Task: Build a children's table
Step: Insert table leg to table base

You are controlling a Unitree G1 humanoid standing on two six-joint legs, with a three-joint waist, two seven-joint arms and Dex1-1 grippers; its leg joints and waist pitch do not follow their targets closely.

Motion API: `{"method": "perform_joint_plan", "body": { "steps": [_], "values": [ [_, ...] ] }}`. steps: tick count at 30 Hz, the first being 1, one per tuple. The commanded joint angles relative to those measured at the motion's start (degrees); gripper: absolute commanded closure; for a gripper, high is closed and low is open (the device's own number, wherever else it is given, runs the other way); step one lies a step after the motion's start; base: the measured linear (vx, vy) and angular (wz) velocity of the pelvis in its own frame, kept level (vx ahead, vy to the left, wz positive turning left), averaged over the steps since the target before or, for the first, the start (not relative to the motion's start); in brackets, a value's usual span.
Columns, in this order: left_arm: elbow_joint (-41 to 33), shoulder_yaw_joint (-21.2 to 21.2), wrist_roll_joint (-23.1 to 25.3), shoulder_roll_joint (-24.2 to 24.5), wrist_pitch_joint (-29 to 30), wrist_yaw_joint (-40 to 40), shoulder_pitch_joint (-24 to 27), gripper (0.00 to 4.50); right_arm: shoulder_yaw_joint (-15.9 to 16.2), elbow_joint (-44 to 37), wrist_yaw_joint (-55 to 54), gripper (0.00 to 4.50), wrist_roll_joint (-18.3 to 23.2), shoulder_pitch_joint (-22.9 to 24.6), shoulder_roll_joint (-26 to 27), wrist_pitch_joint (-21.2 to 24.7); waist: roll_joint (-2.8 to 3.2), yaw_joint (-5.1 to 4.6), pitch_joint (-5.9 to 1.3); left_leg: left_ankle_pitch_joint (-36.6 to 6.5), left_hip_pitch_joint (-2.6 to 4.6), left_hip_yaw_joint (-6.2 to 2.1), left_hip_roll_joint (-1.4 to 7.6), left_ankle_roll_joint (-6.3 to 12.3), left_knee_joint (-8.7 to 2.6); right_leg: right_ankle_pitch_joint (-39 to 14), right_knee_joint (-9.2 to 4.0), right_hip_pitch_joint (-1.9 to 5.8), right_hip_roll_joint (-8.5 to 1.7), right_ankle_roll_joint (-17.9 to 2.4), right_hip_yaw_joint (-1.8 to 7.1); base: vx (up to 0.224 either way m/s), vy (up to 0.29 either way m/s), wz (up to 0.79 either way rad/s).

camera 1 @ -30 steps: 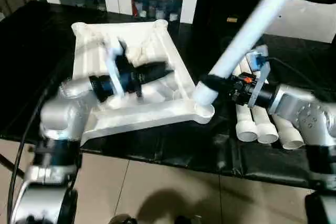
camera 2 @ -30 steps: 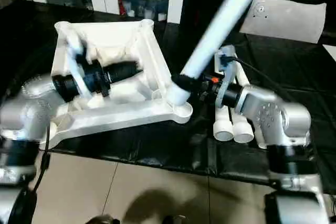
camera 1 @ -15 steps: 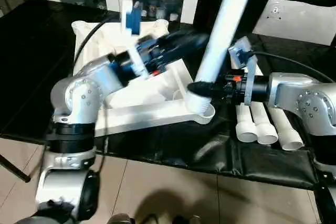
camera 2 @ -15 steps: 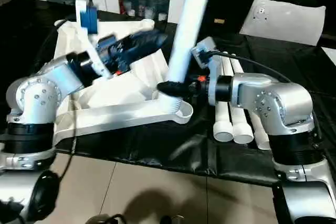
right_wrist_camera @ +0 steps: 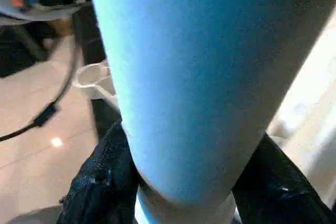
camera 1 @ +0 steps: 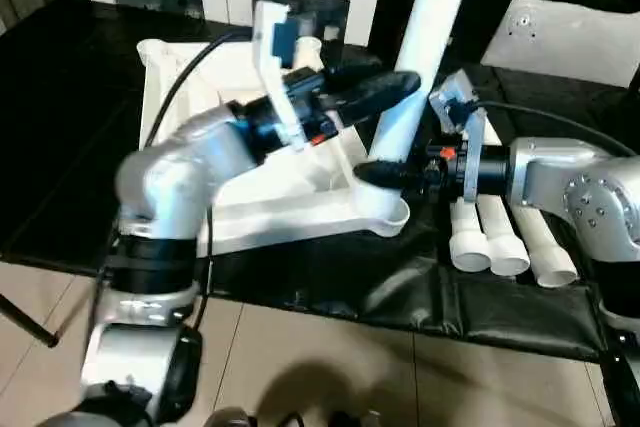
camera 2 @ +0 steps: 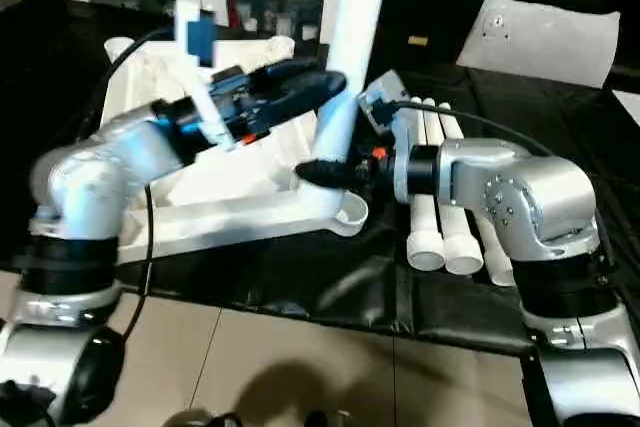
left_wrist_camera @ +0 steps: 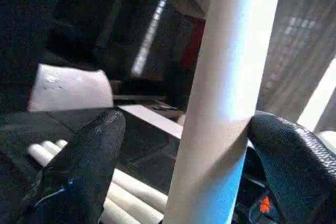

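Now upright in the white ribbed plastic tabletop (camera 1: 300, 209) corner socket, the long white tapered leg (camera 1: 425, 27) stays pinched low by the right end effector (camera 1: 385, 173); the left end effector (camera 1: 385, 87), spread, has arrived just above to steady it.

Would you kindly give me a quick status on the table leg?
Right tool clamped on leg at corner socket. Left tool open around leg higher up. Three spare legs beside tabletop.

The white tabletop (camera 1: 300, 197) lies underside-up at centre-left. 1 leg (camera 1: 420, 42) stands nearly upright in its lower-right corner socket (camera 1: 385, 209). 3 legs (camera 1: 500, 232) lie side by side at right.
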Motion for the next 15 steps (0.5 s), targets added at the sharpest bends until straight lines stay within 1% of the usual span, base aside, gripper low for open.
{"method": "perform_joint_plan", "body": {
  "steps": [1, 2, 5, 6, 7, 8, 9, 11, 15],
  "values": [
    [-1.42, -0.95, 0.92, -0.75, -0.81, 2.17, -0.36, 0.24, 0.97, -1.43, -0.24, 2.54, -0.57, 0.16, 0.4, -1.24, -0.49, 0.27, -5.16, 3.89, -0.49, -1.66, 3.86, 4.48, -3.17, -18.32, -4.45, 4.53, -6.25, 1.6, 4.17, 0.0, 0.0, 0.0],
    [-2.27, -0.89, 0.09, -1.26, -0.31, 2.44, 0.08, 0.24, 1.27, -1.27, -0.74, 2.54, -1.1, 0.35, 0.65, -1.68, -0.51, 0.23, -5.14, 3.76, -0.48, -1.6, 3.82, 4.55, -3.17, -18.39, -4.51, 4.5, -6.23, 1.57, 4.2, 0.0, 0.0, 0.0],
    [-2.77, -1.12, 0.47, -1.68, -0.94, 3.46, 0.39, 0.24, 1.96, -1.02, -1.33, 2.54, -2.28, 0.53, 0.68, -2.78, -0.54, 0.2, -5.13, 3.59, -0.49, -1.6, 3.76, 4.84, -3.13, -18.79, -4.55, 4.44, -6.13, 1.64, 4.14, 0.0, 0.0, 0.0],
    [-2.79, -0.9, 1.03, -2.55, -1.85, 4.91, 0.51, 0.42, 2.91, -0.9, -1.29, 2.54, -3.55, 0.74, 0.54, -4.34, -0.54, 0.22, -5.13, 3.51, -0.51, -1.6, 3.77, 4.83, -3.1, -18.92, -4.59, 4.41, -6.09, 1.8, 4.11, 0.0, 0.0, 0.0],
    [-2.79, -0.85, 1.05, -2.72, -1.96, 5.07, 0.52, 0.42, 3.1, -0.87, -1.29, 2.54, -3.82, 0.8, 0.51, -4.63, -0.57, 0.24, -5.08, 3.43, -0.54, -1.6, 3.73, 4.8, -3.11, -19.17, -4.68, 4.45, -6.1, 2.18, 4.11, 0.0, 0.0, 0.0],
    [-2.86, -0.73, 1.09, -3.26, -2.27, 5.43, 0.6, 0.53, 3.96, -0.79, -1.22, 2.54, -5.04, 0.98, 0.36, -6.06, -0.5, 0.27, -5.13, 3.5, -0.49, -1.66, 3.81, 4.74, -3.13, -19.04, -4.6, 4.41, -6.07, 2.17, 4.08, 0.0, 0.0, 0.0],
    [-2.87, -0.73, 1.09, -3.3, -2.28, 5.45, 0.61, 0.53, 4.03, -0.78, -1.22, 2.54, -5.14, 0.99, 0.35, -6.18, -0.49, 0.2, -5.11, 3.58, -0.48, -1.72, 3.9, 4.72, -3.1, -18.9, -4.59, 4.31, -6.1, 2.21, 4.09, 0.0, 0.0, 0.0],
    [-3.08, -0.6, 0.99, -3.9, -2.26, 5.91, 0.73, 0.6, 4.91, -0.65, -1.25, 2.54, -6.47, 1.2, 0.32, -7.57, -0.48, 0.16, -5.08, 3.51, -0.49, -1.73, 3.92, 4.76, -3.1, -18.76, -4.55, 4.29, -6.15, 2.01, 4.1, 0.0, 0.0, 0.0],
    [-3.76, -0.64, 1.09, -4.79, -2.17, 7.3, 0.84, 0.6, 5.44, -0.69, -1.55, 2.54, -7.22, 1.54, 0.66, -8.38, -0.53, 0.17, -5.05, 3.37, -0.51, -1.74, 3.91, 5.0, -3.09, -18.5, -4.5, 4.36, -6.19, 1.64, 4.16, 0.0, 0.0, 0.0]
  ]
}}
